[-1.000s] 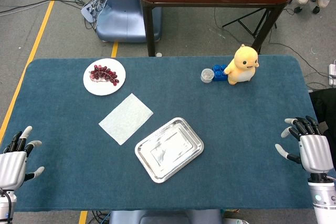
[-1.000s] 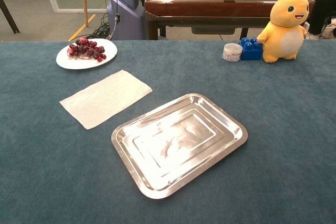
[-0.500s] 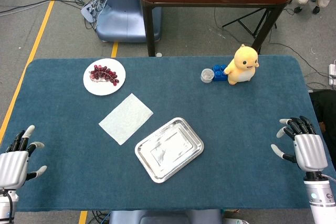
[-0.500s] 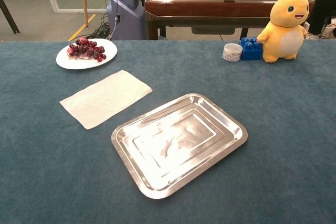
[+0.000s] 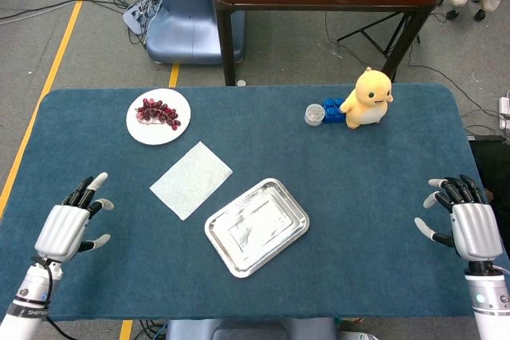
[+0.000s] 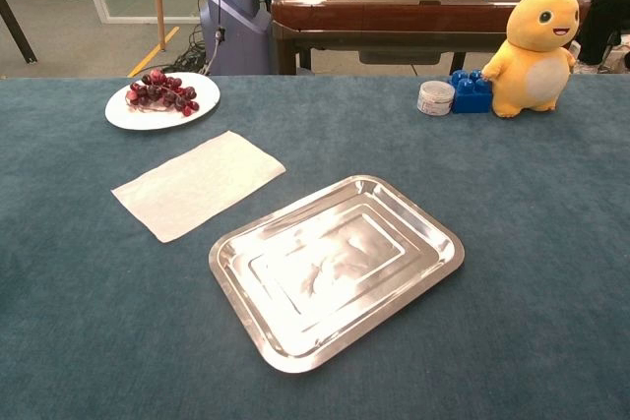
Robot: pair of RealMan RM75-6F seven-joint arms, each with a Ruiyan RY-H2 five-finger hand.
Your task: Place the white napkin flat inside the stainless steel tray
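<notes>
Fingers (image 5: 90, 187) of the left hand (image 5: 65, 228) are spread and hold nothing, hovering over the near left part of the tabletop (image 5: 382, 173); the right hand (image 5: 470, 227) at the far right edge likewise has its fingers apart and empty, well away from everything. Neither hand shows in the chest view. The white napkin (image 5: 191, 179) lies flat and unfolded on the blue cloth, between the plate of grapes (image 5: 158, 115) and the stainless steel tray (image 5: 256, 227), its near corner just beside the tray's rim but not on it. It looks thin, soft and very light, so it will likely drape and fold when lifted, and may cling to the cloth rather than slide. A flat sheet offers no edge to wrap around; the sensible hold, in my judgement, is a pinch at a corner or along the short edge nearest the left hand, pressing down lightly first to raise a pucker. Lifted by one corner it will hang limp, so laying it flat in the tray probably calls for dragging it low across the rim. The tray itself is rigid, shiny and probably slippery, and could shift if nudged.
</notes>
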